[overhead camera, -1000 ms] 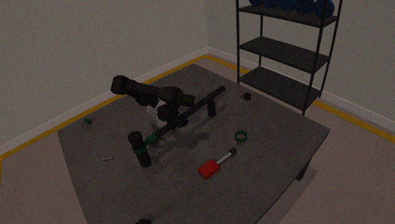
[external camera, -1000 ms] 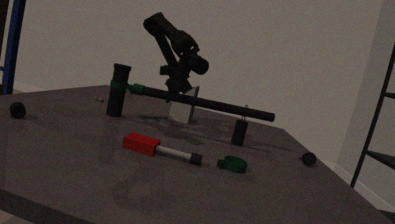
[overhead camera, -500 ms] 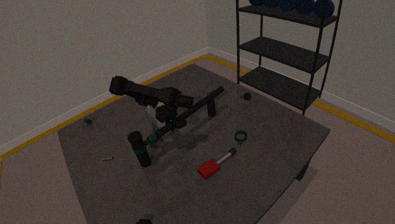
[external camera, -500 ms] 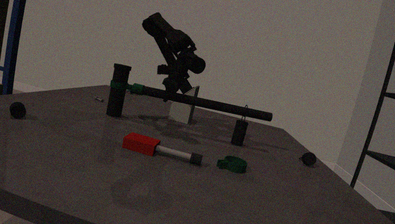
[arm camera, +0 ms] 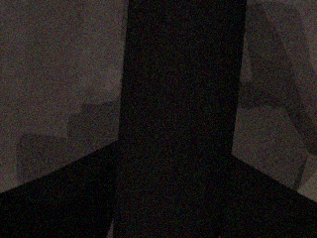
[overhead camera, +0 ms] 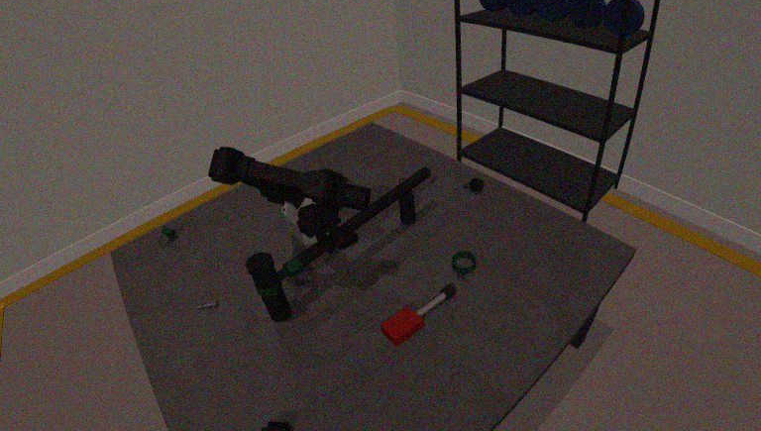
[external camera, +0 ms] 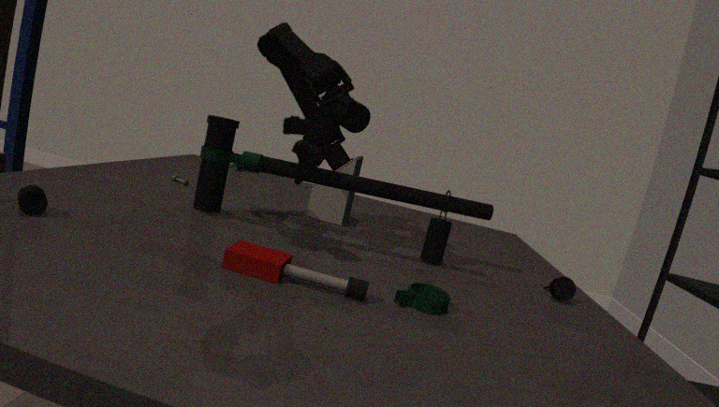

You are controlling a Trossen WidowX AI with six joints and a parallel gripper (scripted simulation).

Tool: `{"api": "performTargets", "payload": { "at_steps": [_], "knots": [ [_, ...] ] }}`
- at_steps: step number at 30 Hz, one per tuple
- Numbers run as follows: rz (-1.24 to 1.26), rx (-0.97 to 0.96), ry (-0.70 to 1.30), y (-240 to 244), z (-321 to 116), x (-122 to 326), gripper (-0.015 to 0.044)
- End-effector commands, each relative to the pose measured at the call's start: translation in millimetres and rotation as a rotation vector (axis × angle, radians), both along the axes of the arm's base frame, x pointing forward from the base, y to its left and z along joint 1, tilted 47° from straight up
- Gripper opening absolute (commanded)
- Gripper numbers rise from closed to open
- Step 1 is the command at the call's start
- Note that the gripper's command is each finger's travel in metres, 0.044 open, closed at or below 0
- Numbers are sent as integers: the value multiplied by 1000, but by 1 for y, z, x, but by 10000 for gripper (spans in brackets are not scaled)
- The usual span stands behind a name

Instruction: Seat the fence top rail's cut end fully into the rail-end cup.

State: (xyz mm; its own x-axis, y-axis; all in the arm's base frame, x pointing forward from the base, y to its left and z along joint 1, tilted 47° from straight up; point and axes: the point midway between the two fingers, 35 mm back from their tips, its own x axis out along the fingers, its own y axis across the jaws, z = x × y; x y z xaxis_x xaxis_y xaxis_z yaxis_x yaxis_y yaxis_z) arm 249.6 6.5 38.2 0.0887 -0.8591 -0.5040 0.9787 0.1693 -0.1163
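The dark top rail (overhead camera: 392,196) (external camera: 397,191) (arm camera: 183,99) slopes from the loop (external camera: 448,201) above the small post (overhead camera: 407,212) (external camera: 436,240) up to the green rail-end cup (overhead camera: 291,268) (external camera: 249,161). Its near end meets the cup mouth; how deep it sits inside is hidden. The cup hangs on the green brace band (overhead camera: 270,291) (external camera: 212,153), which is around the upper part of the big post (overhead camera: 279,307) (external camera: 209,188), somewhat below its cap (external camera: 223,121). My gripper (overhead camera: 331,238) (external camera: 302,172) (arm camera: 168,155) is shut on the rail, nearer the cup than the loop.
In front lie a red block (overhead camera: 402,325) (external camera: 256,260) with a pale handle and a loose green band (overhead camera: 464,262) (external camera: 430,299). A small bolt (overhead camera: 206,305) (external camera: 181,181) lies beyond the big post. A dark round cap (overhead camera: 476,184) (external camera: 562,288) lies past the small post.
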Motion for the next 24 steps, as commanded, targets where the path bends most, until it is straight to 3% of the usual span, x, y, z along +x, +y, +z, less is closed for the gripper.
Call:
{"api": "performTargets", "payload": {
  "at_steps": [1,2,19,24],
  "knots": [
    [1,0,-2,1,0,0,0],
    [1,0,-2,1,0,0,0],
    [2,7,1,23,-1,-4,440],
    [1,6,2,45,-1,-9,440]
  ]
}}
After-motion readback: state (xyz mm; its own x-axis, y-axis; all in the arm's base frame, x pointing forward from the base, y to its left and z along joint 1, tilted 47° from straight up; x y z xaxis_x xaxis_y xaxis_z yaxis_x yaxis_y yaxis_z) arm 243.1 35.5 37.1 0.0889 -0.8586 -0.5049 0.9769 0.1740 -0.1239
